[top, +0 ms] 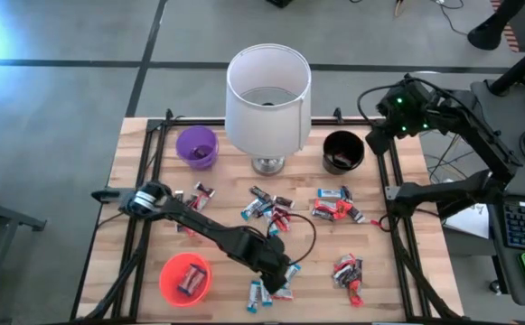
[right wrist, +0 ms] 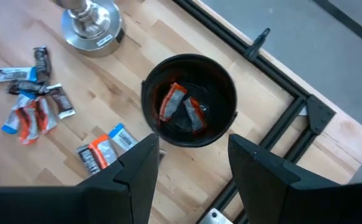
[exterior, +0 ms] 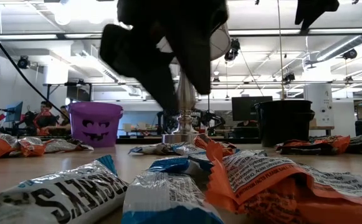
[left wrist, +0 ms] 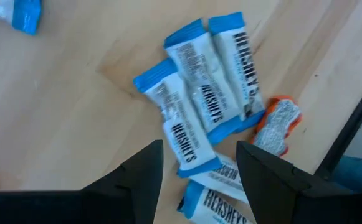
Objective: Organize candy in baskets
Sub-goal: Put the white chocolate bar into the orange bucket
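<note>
Left gripper (left wrist: 199,165) hangs over a cluster of blue-and-white bars (left wrist: 199,99) near the table's front edge, fingers apart, nothing held. Right gripper (right wrist: 190,165) hangs above the black bowl (right wrist: 227,84), fingers apart; orange-wrapped candy (right wrist: 171,102) lies inside. Orange bowl (top: 170,271) holds bars; purple bowl (top: 196,146) is beside the lamp (top: 267,95).

Candy (top: 334,209) scattered among purple (top: 197,147), black (top: 342,152), orange baskets (top: 184,278)

I see a pale planked wooden bench (top: 145,181) with a smooth matt grain, glossy crinkled blue-and-white foil candy wrappers (left wrist: 205,99), a smooth matt black plastic basket (right wrist: 221,87), a polished metal lamp base (right wrist: 92,23), my matt black left claw (left wrist: 199,180)
</note>
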